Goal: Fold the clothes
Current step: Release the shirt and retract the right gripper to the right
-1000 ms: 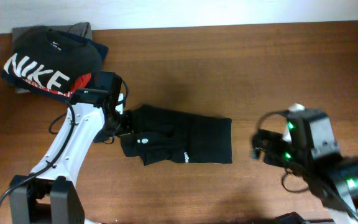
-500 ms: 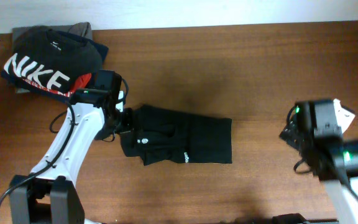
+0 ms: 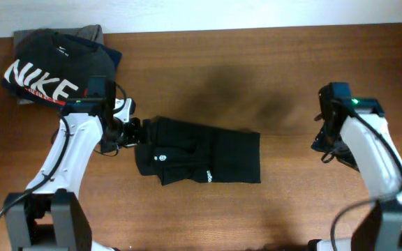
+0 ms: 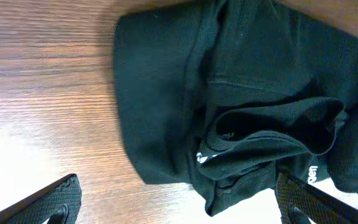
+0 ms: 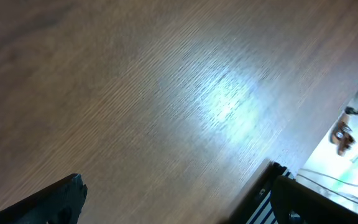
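Claws first: we see the left claw (image 3: 132, 130) standing wide open with nothing in it. It sits just beside the left end of a soft black fabric top (image 3: 199, 159). That top lies near the middle of the brown wooden table (image 3: 271, 63). It is folded into a long shape that runs from left to right. We can spot a small round white tag (image 3: 160, 158) near its left end and a tiny white print (image 3: 206, 175) close to its front edge.

From the left wrist camera we look past the two dark fingers (image 4: 55, 199) of the claw. They are far apart. The top (image 4: 241, 93) is bunched up there, with thick folds and a little white mark.

We see the right claw (image 3: 323, 143) far over on the right side, well apart from the top. It is wide open too and holds nothing. Its own camera shows only bare, shiny wood between its fingers (image 5: 64, 196).

At the back left corner sits a black T-shirt with big white "NIKE" letters (image 3: 44, 73). It rests on other folded clothes, apart from the top.
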Controlling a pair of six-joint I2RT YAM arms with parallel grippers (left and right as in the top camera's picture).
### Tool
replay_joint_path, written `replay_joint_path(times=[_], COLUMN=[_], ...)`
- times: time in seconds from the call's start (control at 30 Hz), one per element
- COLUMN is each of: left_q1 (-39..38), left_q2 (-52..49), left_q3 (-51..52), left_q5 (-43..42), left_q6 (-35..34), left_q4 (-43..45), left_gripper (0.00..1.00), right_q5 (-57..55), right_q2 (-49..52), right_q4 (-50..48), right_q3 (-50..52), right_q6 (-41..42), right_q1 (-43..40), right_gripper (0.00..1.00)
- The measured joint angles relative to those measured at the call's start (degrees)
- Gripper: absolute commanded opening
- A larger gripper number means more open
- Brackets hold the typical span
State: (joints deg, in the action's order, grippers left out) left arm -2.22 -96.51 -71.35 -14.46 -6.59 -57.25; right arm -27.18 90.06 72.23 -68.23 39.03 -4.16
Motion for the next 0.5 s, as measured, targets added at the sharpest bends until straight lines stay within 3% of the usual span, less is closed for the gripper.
replay_joint_path(times=[0.27, 0.5], left_q1=[0.0, 2.9], left_q2=[-5.9, -8.4], left_q3=[0.0, 0.0], left_q5=[-1.6, -1.2], left_q6=[1.1, 1.2], left_q4=[1.1, 2.0], left_gripper=[0.99, 0.98], right_q5=[0.3, 1.4], right_q2=[3.4, 1.5], right_q4=[-1.8, -2.1], right_q3=[-0.2, -2.5], right_q6=[0.0, 0.0], right_q1=[-0.8, -10.5], right_gripper=[0.99, 0.99])
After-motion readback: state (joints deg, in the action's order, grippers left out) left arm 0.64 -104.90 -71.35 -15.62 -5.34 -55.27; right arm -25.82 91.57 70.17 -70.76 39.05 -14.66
